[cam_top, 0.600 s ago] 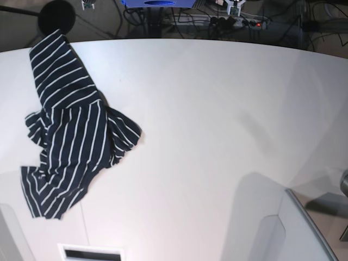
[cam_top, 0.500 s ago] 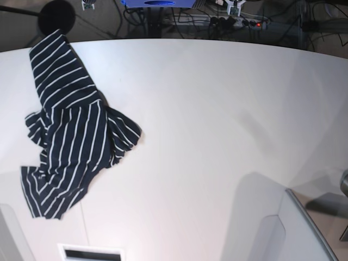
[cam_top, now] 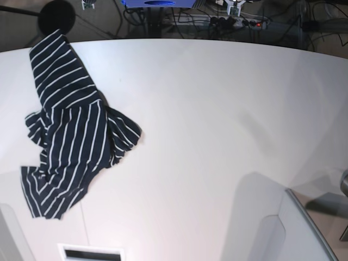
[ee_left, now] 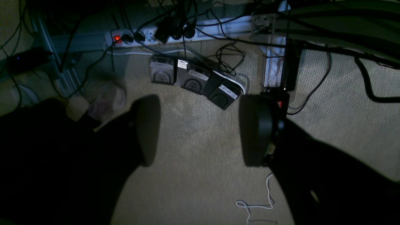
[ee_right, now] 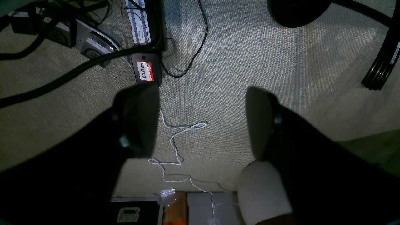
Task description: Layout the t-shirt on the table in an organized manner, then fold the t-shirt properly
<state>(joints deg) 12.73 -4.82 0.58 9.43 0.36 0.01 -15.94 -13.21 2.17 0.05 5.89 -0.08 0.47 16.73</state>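
Observation:
The t-shirt point(cam_top: 68, 130), dark navy with thin white stripes, lies crumpled on the left side of the white table point(cam_top: 217, 119); one end reaches the far edge. No gripper shows in the base view. My left gripper point(ee_left: 198, 131) hangs open over the carpeted floor with nothing between its fingers. In the right wrist view my right gripper point(ee_right: 200, 122) also stands open above the floor, empty. The shirt and the tabletop do not appear in either wrist view.
Below the left gripper lie a power strip point(ee_left: 187, 31), foot pedals point(ee_left: 193, 82) and cables. Under the right gripper a thin white cable point(ee_right: 175, 147) winds over carpet beside a labelled black box point(ee_right: 146, 71). The table's edge and grey shadows fill the base view's lower right.

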